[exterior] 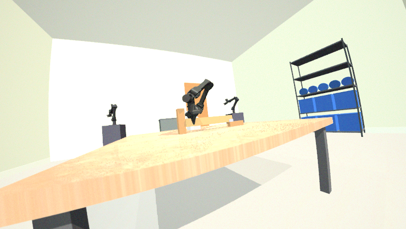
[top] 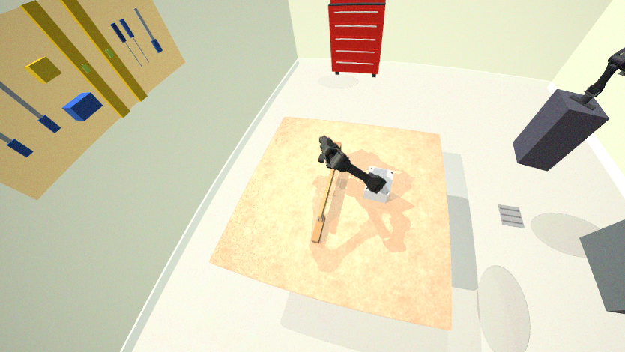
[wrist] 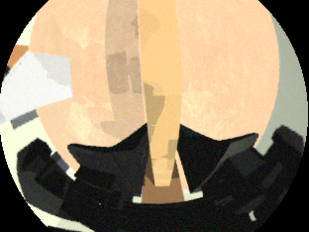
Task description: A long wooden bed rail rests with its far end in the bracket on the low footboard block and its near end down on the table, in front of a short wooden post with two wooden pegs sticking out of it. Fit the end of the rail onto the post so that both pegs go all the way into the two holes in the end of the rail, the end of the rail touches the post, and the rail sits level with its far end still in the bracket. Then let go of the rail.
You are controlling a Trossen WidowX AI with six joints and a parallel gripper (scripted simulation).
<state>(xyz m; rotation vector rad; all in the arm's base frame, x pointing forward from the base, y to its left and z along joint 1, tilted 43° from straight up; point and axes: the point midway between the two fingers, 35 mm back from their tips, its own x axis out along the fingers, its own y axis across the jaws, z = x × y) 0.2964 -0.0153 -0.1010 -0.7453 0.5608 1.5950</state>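
The long pale rail looks level above the table. Its far end is in the small grey bracket on the low footboard block. Its near end meets the upright wooden post with no gap that I can see. No pegs or holes show at the joint. My gripper is slightly open, one finger on each side of the rail near the post. A thin sliver shows beside the right finger in the wrist view. In the top view the arm hides the fingertips.
The arm's white base block stands beside the rail. The arm reaches from it over the rail's near end. The table has its edges well beyond the rail and footboard block. Other arms on dark pedestals stand away from the table.
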